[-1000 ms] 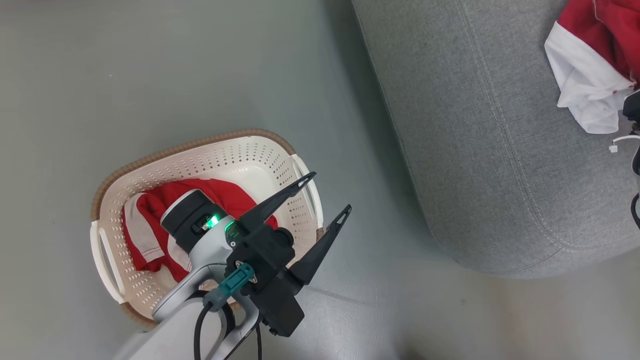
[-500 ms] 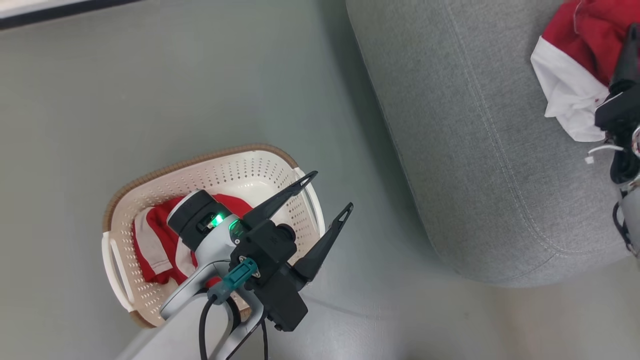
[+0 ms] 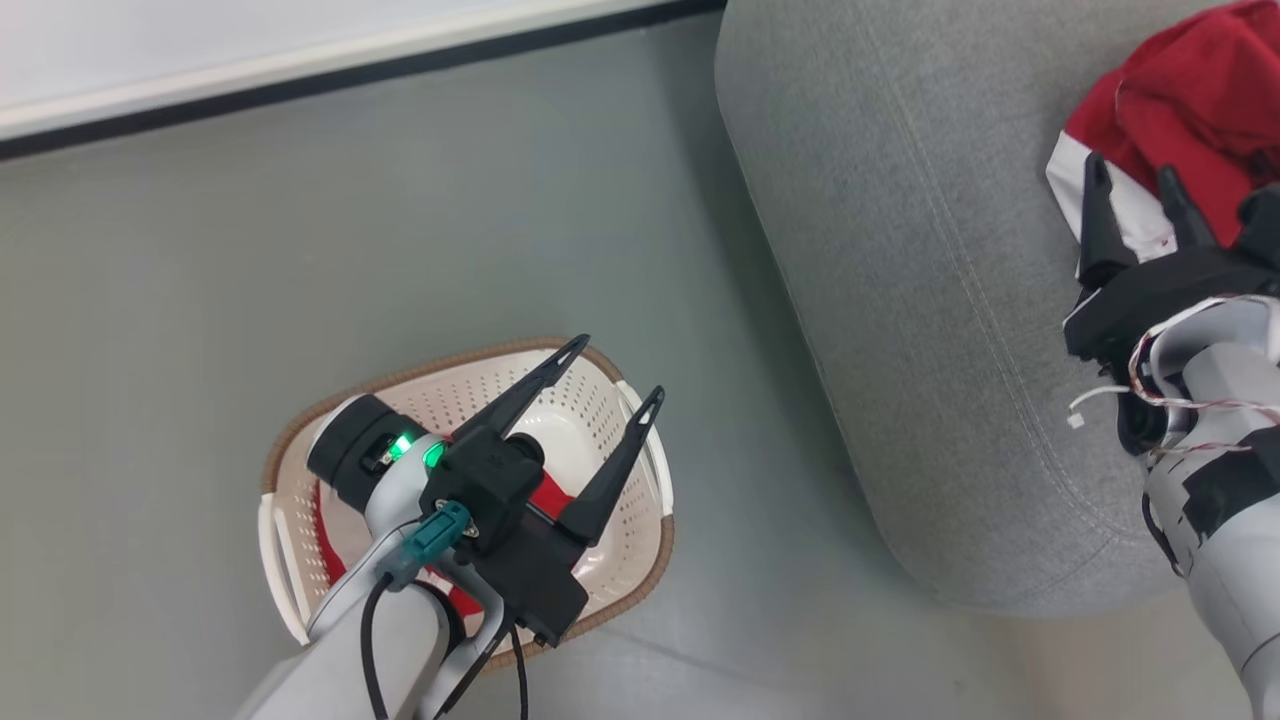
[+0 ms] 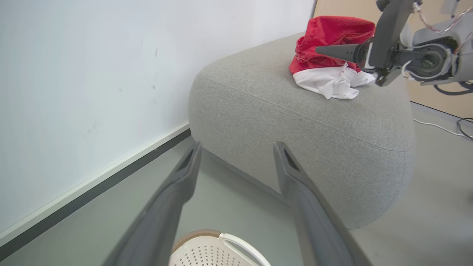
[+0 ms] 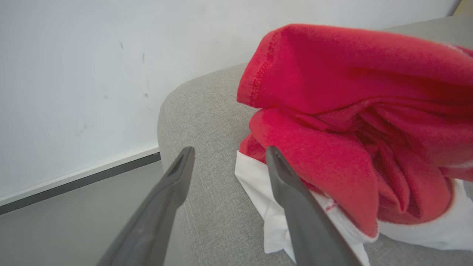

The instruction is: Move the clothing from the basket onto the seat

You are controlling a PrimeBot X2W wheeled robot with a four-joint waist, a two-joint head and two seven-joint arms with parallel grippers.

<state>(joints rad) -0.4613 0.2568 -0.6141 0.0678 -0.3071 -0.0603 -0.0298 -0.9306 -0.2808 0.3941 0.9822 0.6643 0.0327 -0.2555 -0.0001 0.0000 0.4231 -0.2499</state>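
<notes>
Two lots of red clothing: one crumpled heap [image 3: 1200, 100] sits on the grey seat [image 3: 900, 250] right at the right gripper's [image 3: 1131, 165] fingertips, white hem turned toward them, while the other [image 3: 548, 495] lies in the basket [image 3: 615, 565] beneath the left gripper [image 3: 620, 366], mostly hidden by its wrist. Both grippers are spread wide, holding nothing. The basket's long axis runs handle to handle, not far off where the left fingers point, toward the seat.

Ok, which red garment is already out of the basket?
The white-hemmed red garment heaped on the grey seat by the right pincer; the other red garment lies in the basket under the left pincer.
</notes>
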